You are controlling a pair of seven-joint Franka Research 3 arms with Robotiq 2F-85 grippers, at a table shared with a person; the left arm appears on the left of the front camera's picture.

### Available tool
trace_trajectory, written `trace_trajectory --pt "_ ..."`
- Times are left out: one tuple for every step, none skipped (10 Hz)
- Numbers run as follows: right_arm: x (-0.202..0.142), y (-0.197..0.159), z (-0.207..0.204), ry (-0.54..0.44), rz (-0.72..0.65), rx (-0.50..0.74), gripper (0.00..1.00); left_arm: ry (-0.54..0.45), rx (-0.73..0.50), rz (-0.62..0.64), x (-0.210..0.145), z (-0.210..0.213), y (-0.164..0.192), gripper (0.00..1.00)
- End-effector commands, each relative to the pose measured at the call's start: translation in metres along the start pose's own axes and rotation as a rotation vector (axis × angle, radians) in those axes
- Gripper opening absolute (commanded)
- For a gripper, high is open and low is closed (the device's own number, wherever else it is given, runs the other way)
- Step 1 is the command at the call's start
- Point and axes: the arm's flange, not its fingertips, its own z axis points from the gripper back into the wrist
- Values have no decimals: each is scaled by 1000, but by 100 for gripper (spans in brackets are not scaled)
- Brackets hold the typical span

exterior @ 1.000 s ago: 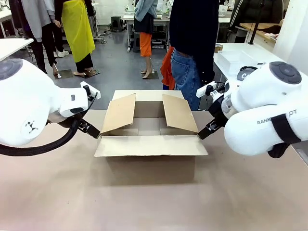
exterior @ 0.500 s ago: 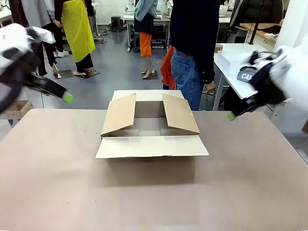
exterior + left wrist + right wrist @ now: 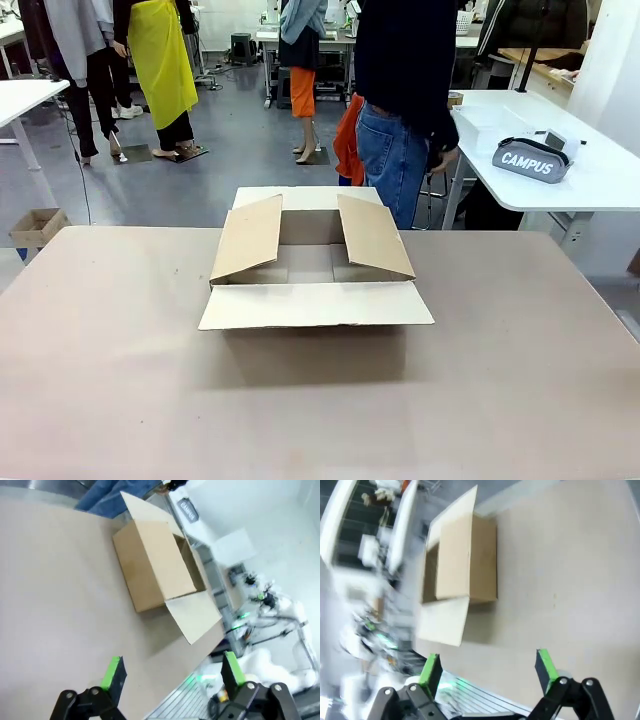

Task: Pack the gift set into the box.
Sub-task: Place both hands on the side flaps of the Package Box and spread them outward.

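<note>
L gripper (image 3: 171, 667) spread wide, nothing held, above the tabletop (image 3: 50, 605). Mid-table the cardboard carton (image 3: 315, 270) sits mouth up, long axis left-right, side flaps leaning in — near flap flat toward the camera. Grey CAMPUS pouch (image 3: 532, 160) lies on a white side table (image 3: 610, 185) far right, well apart; wrist views add the carton's outer walls. R gripper (image 3: 486, 662) spread too, empty.

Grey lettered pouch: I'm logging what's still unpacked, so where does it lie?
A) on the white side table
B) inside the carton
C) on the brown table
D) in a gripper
A: the pouch lies on the white side table, well apart from the carton.
</note>
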Motion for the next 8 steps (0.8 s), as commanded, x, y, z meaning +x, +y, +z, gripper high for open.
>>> trace_trajectory --pt "27 -75 -8 -198 -380 343 100 -237 -237 360 -1 -19 66 100" --pt "25 -102 -16 -249 -382 297 100 0 0 0 0 0 0 100" --pt "0 -50 11 -62 -152 85 100 0 0 0 0 0 0 100" --pt "0 -50 11 -62 -152 85 100 0 0 0 0 0 0 100" --pt "0 -50 11 -62 -152 85 100 0 0 0 0 0 0 100" --pt "1 -85 3 -99 -267 130 100 0 0 0 0 0 0 100" --pt "-1 -56 -11 -149 -39 4 100 20 -1 34 5 -8 3 100" --pt "-2 -6 -37 -150 57 -185 100 76 142 -20 20 -32 -37 100"
